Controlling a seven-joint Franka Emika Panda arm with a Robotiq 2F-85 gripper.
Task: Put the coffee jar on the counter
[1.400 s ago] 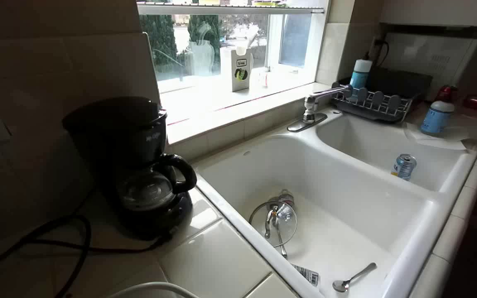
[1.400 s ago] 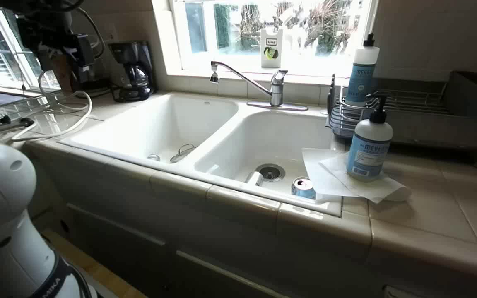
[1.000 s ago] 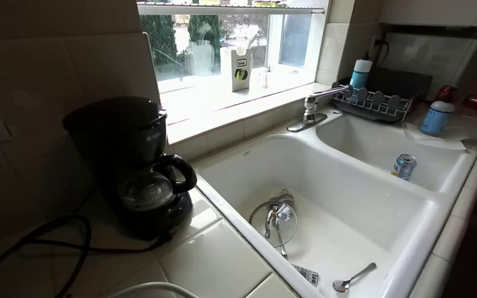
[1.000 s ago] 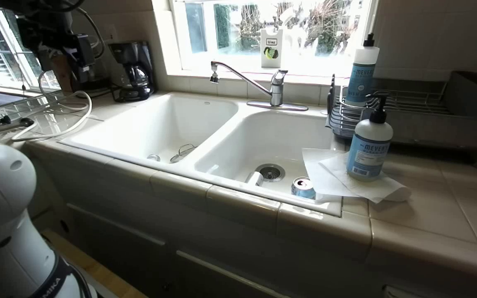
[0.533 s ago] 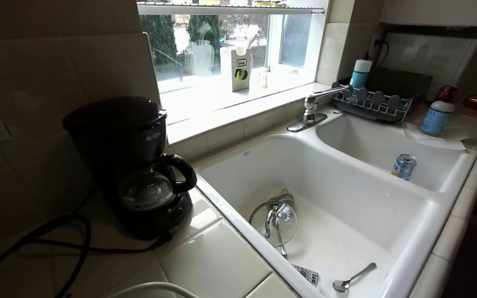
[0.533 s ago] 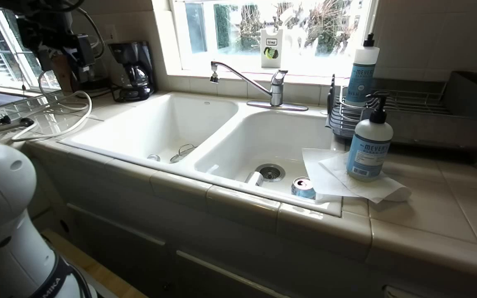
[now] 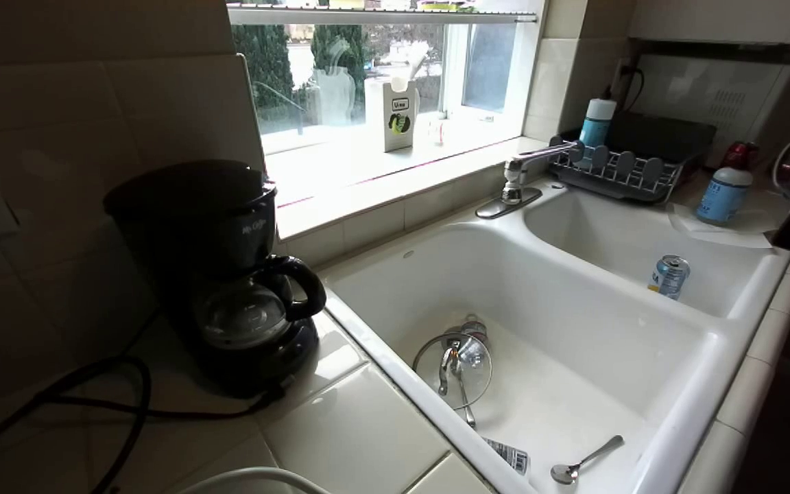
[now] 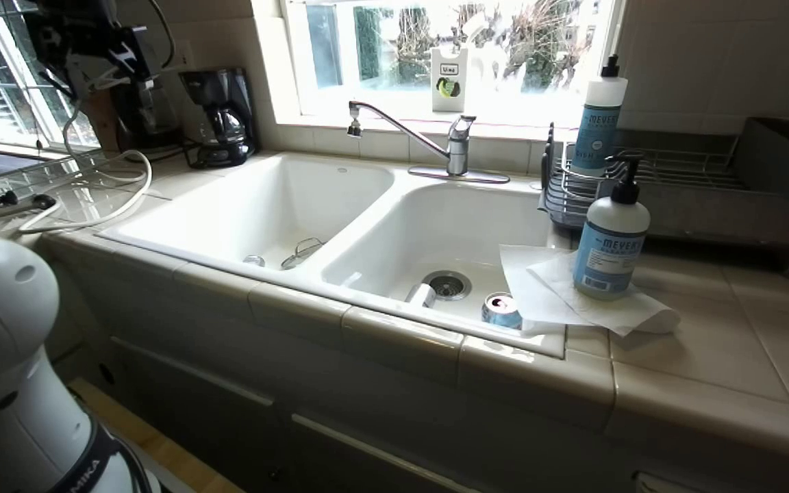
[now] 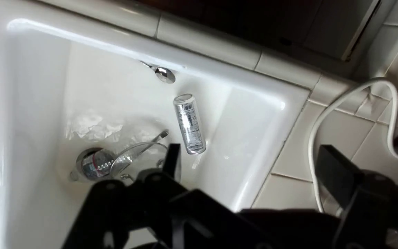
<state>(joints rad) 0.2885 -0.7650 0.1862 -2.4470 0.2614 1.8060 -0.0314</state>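
We judge that, from our wide-spread, empty jaws, the coffee jar (image 7: 245,315) lies toward the back corner of the sink (image 7: 573,291), handle (image 7: 314,291) facing that sink.

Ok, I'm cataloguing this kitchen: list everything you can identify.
Double-basin sink: 1, white, below glass window
Tiled counter: 1, off-white, around sink
Drip coffee machine: 1, black, on counter
Round glass carafe: 1, clear, in machine
Metal faucet: 1, chrome, behind basins
Wire rack: 1, grey, beside sink
Plastic bottles: 2, blue-labelled, near rack
Flat paper: count unclear, white, under bottle
Boxy carton: 1, whitish, at window
Metal cans: 2+, silver and blue, in basins
Metal spoon: 1, silver, in sink
Round glassware, small bottle: 1 each, clear, in sink
Cables: 2+, white and black, on counter
Robot arm: 1, white, by counter
Fingers: 2, black, apart in wrist view
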